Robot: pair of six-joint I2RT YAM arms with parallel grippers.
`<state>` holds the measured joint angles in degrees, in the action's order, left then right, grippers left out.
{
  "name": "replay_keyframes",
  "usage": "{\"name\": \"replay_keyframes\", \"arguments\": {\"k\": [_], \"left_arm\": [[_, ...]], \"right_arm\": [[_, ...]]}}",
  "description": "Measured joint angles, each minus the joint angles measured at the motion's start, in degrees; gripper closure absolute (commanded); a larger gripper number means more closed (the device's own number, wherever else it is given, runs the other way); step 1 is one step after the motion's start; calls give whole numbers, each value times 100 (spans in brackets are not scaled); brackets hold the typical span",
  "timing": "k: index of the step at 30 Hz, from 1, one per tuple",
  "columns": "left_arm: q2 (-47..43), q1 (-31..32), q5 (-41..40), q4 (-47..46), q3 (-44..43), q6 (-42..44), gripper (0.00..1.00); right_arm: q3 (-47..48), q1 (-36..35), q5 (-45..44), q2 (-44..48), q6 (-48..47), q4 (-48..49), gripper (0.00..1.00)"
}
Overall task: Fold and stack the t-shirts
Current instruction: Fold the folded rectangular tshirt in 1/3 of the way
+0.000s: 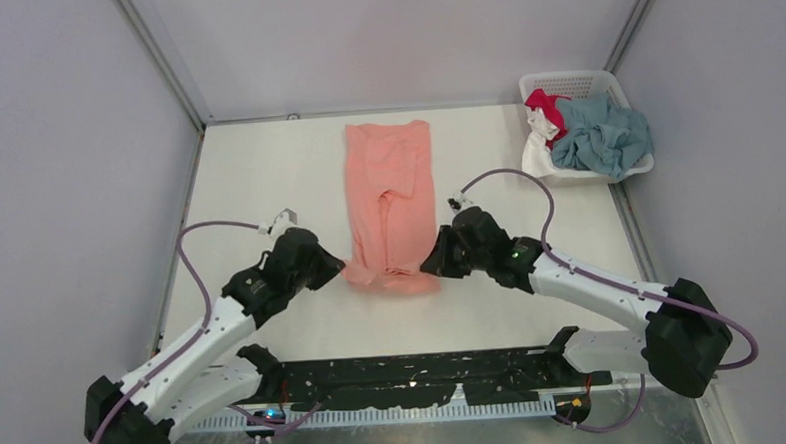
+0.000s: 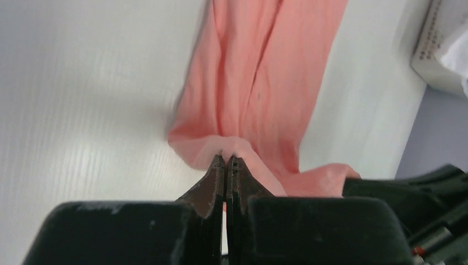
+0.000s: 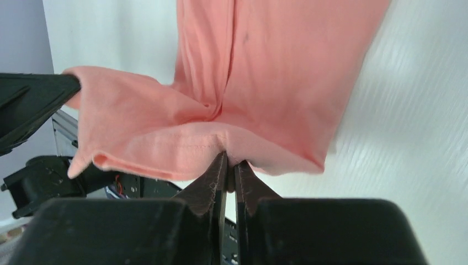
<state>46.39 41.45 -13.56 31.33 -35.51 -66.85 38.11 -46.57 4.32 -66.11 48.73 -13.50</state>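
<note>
No legible text, label, brand, number or sign on anything here.

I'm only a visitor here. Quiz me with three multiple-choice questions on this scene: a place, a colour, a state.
1. Where is the basket? A far right corner; B near left corner; C dead centre.
2. What colour is the shirt on the table? A blue; B salmon-pink; C green.
3. How are the left pincer and right pincer? A both open; B both shut on the shirt; C one open.
Answers: 1 A, the top view shows it there. 2 B, it is pink in all views. 3 B, the wrist views show both clamped on cloth.
</note>
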Motion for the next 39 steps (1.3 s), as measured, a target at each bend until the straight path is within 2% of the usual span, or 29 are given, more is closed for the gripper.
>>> {"name": "replay_keyframes", "arguments": {"k": [3, 6, 13, 19, 29, 31, 33, 34, 35, 36, 37, 38, 39], "left_arm": [[916, -737, 271, -444, -286, 328, 100], [2144, -1165, 535, -623, -992, 743, 100], [4288, -1602, 1231, -1003, -2992, 1360, 100], [5228, -1867, 1408, -872, -3683, 1582, 100], [5831, -2074, 1314, -463, -4507, 1825, 98], [6019, -2074, 1270, -304, -4730, 1827, 80], [6297, -2081, 1207, -98, -5038, 1895, 70], [6430, -2090, 1185, -4, -5180, 1921, 58], [6540, -2105, 1167, 76, -5296, 1947, 41], [6612, -2131, 1165, 146, -5372, 1980, 26], [6631, -2153, 1161, 199, -5405, 2000, 10], [6631, -2190, 1154, 280, -5429, 2035, 2], [6610, -2218, 1121, 341, -5447, 2065, 1]], "right_arm": [[490, 332, 118, -444, -354, 22, 87], [1084, 782, 251, -1056, -734, 22, 87], [2164, 1504, 444, -2249, -1296, 111, 87], [2699, 1834, 555, -3058, -1460, 190, 86], [2994, 2111, 678, -3654, -1460, 439, 80], [2999, 2153, 680, -3757, -1460, 501, 76], [3075, 2197, 688, -3928, -1464, 546, 71], [3136, 2214, 699, -4035, -1467, 575, 62], [3206, 2238, 708, -4142, -1471, 595, 46], [3268, 2251, 723, -4238, -1478, 612, 35], [3318, 2271, 730, -4301, -1469, 616, 20], [3366, 2280, 737, -4347, -1491, 610, 15], [3416, 2288, 739, -4371, -1534, 586, 7]]}}
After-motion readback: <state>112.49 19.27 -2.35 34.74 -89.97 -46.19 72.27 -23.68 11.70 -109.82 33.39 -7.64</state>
